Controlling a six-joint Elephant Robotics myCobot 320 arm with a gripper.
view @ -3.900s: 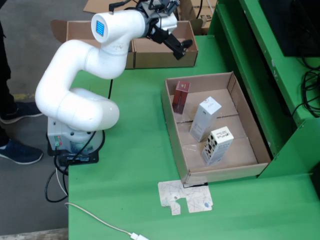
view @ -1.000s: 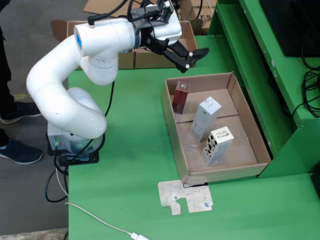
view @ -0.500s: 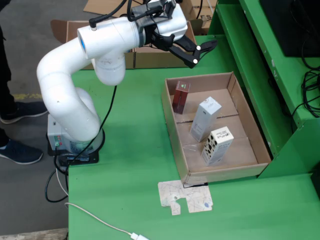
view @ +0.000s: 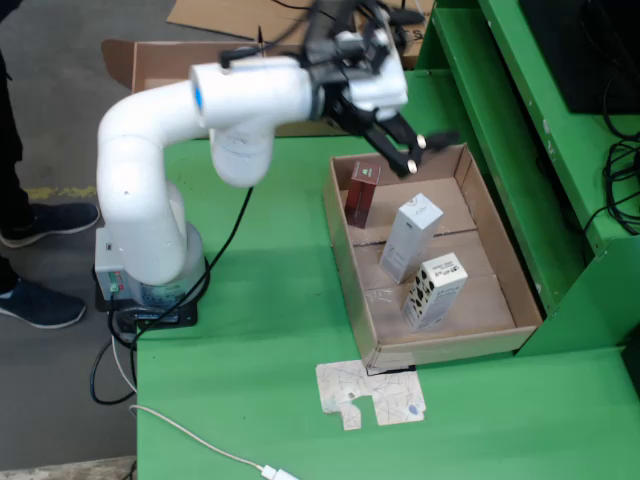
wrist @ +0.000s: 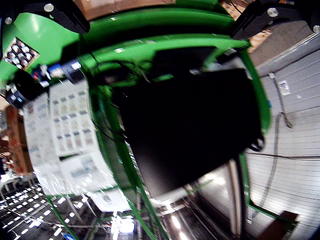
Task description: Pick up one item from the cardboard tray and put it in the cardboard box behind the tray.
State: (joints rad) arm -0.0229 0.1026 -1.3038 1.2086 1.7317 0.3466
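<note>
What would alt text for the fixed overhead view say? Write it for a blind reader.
A white robot arm reaches over a green table, its open, empty hand above the far end of a cardboard tray. Three small boxes stand in the tray: dark red, white, and white with black print.

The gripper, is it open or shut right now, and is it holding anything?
Open and empty. In the fixed view the gripper has its two fingers spread apart above the far end of the cardboard tray, with nothing between them.

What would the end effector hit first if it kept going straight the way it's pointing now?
Probably the far wall of the cardboard tray. The open end effector points right and downward above that corner, away from the dark red box. Depth is unclear.
</note>
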